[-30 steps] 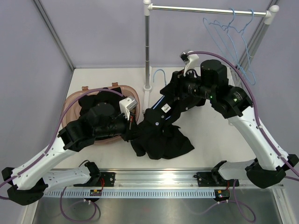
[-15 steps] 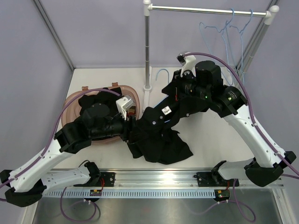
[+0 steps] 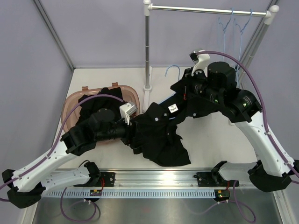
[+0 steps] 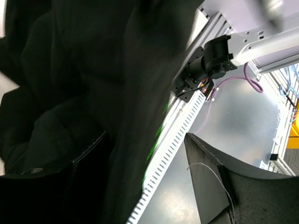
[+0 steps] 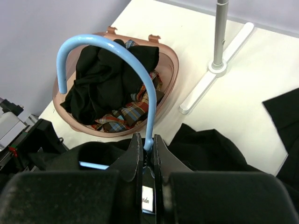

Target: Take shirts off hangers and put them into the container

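Right gripper (image 5: pixel 144 141) fingers pinched shut on the neck of one light-blue hanger (image 5: pixel 100 39). Left gripper (image 4: pixel 149 186) fingers spread, loose black shirt (image 3: pixel 163 137) draped against them, mid-table. Two bare hangers (image 3: pixel 224 37) on far rail (image 3: pixel 210 9). Pinkish tub (image 5: pixel 174 63), left, holds crumpled black shirt (image 5: pixel 103 74) and plaid shirt (image 5: pixel 126 112).

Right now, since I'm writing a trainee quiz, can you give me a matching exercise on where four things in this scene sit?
Things:
1. plaid shirt
2. black shirt
3. hooked hanger
4. bare hangers

Places:
A. hanging on the rail
B. pinched in the right gripper
C. in the tub
D. hanging between the arms

Pairs: 1-C, 2-D, 3-B, 4-A
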